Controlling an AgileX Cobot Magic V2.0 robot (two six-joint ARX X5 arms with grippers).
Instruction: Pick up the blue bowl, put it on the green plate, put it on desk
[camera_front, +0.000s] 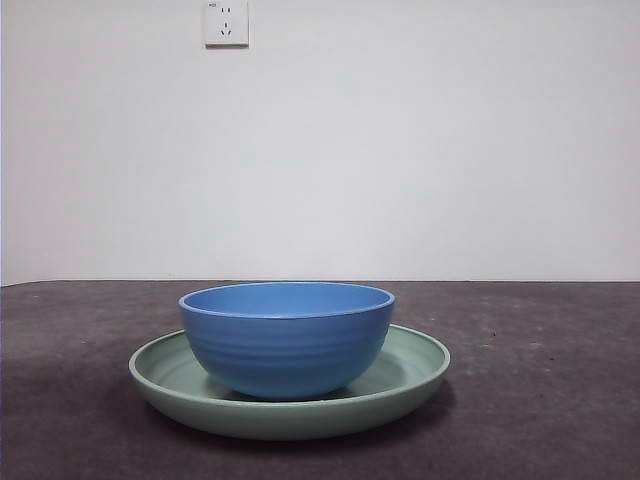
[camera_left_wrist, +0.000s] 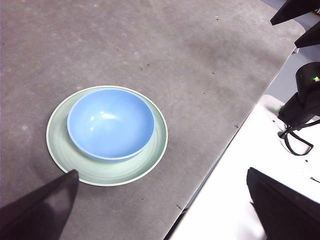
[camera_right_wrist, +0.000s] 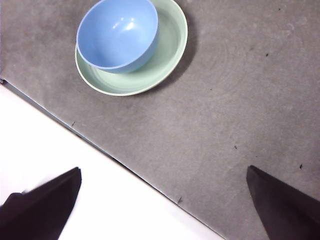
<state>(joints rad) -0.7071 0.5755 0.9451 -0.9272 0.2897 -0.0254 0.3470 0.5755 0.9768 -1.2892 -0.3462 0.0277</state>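
Note:
The blue bowl (camera_front: 287, 338) stands upright and empty inside the green plate (camera_front: 415, 365), which rests on the dark grey desk (camera_front: 540, 400). Both also show in the left wrist view, bowl (camera_left_wrist: 110, 123) and plate (camera_left_wrist: 156, 150), and in the right wrist view, bowl (camera_right_wrist: 118, 34) and plate (camera_right_wrist: 167, 47). My left gripper (camera_left_wrist: 162, 200) is open, high above the desk and apart from the plate. My right gripper (camera_right_wrist: 162, 200) is open, high above the desk's edge, away from the plate. Neither gripper shows in the front view.
A white wall with a socket (camera_front: 226, 22) stands behind the desk. The desk's edge (camera_right_wrist: 125, 167) meets a white surface (camera_right_wrist: 65, 150). The other arm's dark base and cable (camera_left_wrist: 300, 115) sit on that white surface (camera_left_wrist: 235, 190).

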